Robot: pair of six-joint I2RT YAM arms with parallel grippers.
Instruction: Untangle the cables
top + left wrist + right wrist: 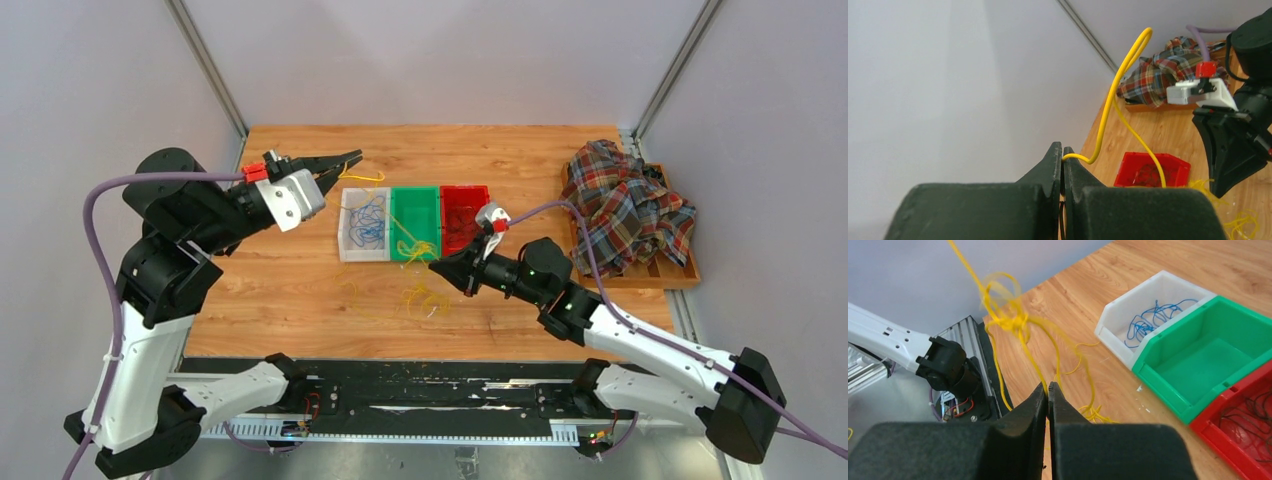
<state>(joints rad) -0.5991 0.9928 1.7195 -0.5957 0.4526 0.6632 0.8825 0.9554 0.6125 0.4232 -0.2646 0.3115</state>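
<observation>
Over the wood table (290, 295), left hand (1062, 151) and right hand (1048, 388) pinch thin yellow cables (1016, 320).

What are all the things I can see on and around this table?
Table: one, brown wood, under everything.
White bin: one, white, left of the row.
Blue cables: a bunch, blue, in the white bin.
Green bin: one, green, middle.
Red bin: one, red, right.
Dark cables: a few, dark, in the red bin.
Yellow cables: a tangle, yellow, before the bins, strands rising to both grippers.
Plaid cloth: one, red-blue check, far right.
Wooden tray: one, brown, under the cloth.
Left gripper: one, dark, pinching a yellow strand.
Right gripper: one, dark, pinching a yellow strand.
</observation>
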